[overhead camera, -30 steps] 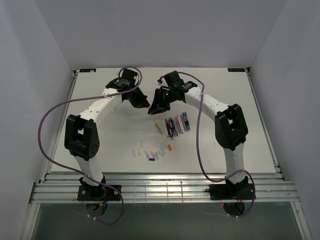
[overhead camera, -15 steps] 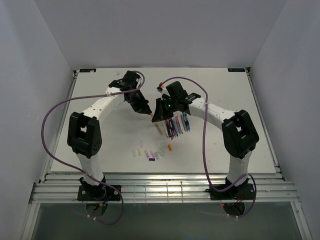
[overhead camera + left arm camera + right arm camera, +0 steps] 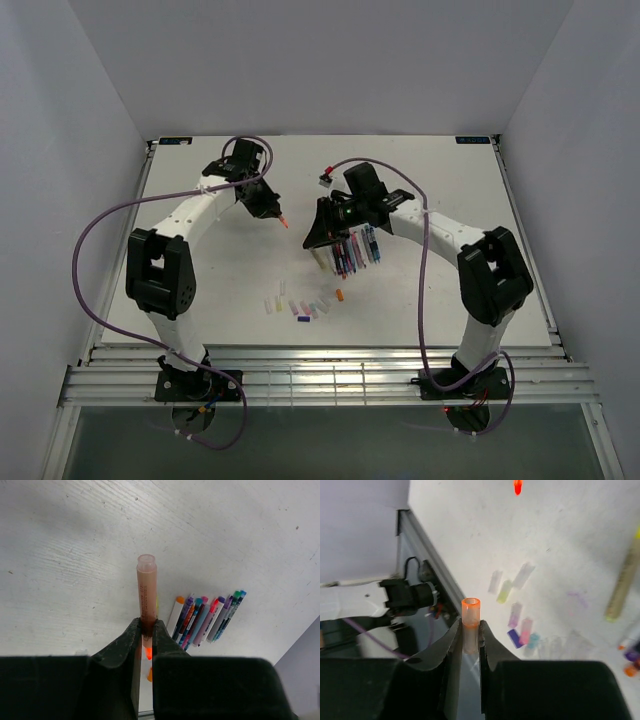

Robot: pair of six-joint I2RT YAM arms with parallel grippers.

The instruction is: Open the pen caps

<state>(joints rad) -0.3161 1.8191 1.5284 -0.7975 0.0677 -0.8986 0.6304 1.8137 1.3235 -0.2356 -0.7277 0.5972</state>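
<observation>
Both arms reach over the middle of the white table [image 3: 450, 180], their grippers near each other but not touching. The left gripper [image 3: 272, 212] has its fingers [image 3: 127, 645] pinched tight on an orange pen [image 3: 147, 592]. The barrel runs up through the narrow slot between the two pads and most of its length sticks out past the tips, ending in a blunt pale end. The right gripper [image 3: 316, 238] is likewise clamped, on a short orange cap [image 3: 470, 611]. The cap sits squeezed between the fingers [image 3: 451, 645] right at their tips, its round open mouth poking just clear of them. Pen and cap are apart, each in its own gripper. Just beside the right gripper a row of pens [image 3: 350, 250] lies side by side on the table. A scatter of loose caps [image 3: 300, 304] lies nearer the arm bases.
</observation>
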